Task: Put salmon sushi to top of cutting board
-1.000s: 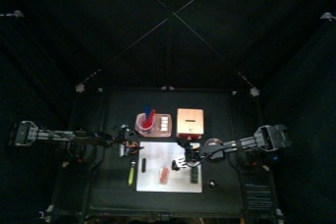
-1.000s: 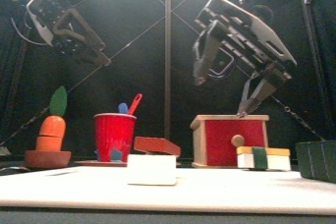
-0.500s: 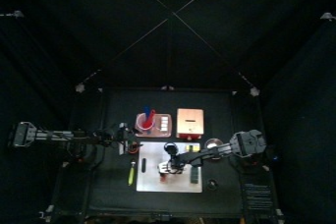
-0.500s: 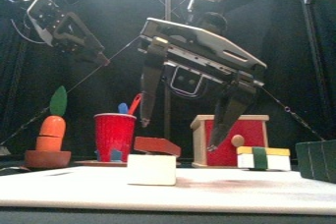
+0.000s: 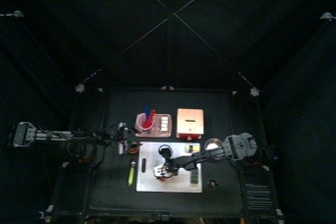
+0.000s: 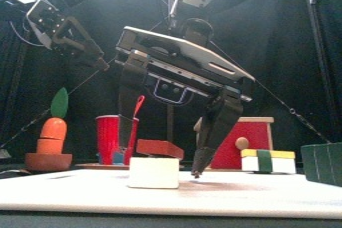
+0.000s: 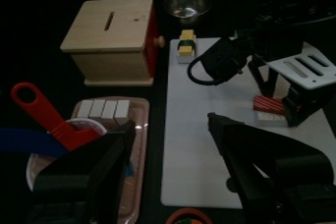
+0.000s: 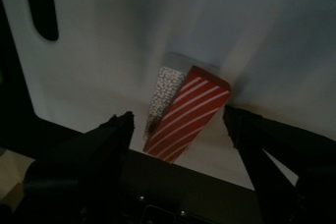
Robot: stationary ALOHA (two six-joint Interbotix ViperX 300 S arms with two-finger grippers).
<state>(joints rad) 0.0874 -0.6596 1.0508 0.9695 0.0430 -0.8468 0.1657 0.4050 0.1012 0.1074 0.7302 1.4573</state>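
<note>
The salmon sushi point(image 8: 194, 110), an orange-red striped piece with white rice along one side, lies on the white cutting board point(image 8: 157, 22). My right gripper point(image 8: 182, 122) hangs low over it, open, with one jaw on each side and neither touching it. From the front, the sushi's red top point(image 6: 158, 149) shows between the spread jaws of the right gripper point(image 6: 160, 164). The left wrist view has the sushi point(image 7: 269, 105) on the board point(image 7: 197, 90) beside the right arm. My left gripper point(image 7: 171, 130) is open and empty, off the board's left side point(image 5: 125, 141).
Behind the board stand a wooden box point(image 7: 116, 36), a small metal bowl point(image 7: 188, 7) and a pink-red container point(image 7: 79, 130) with a red utensil. The front view adds a toy carrot point(image 6: 51, 132), a red cup point(image 6: 116, 137) and a yellow-green block point(image 6: 267, 160).
The right arm has swung left and come down over the board; its open jaws now straddle the sushi. The left arm has stayed put.
</note>
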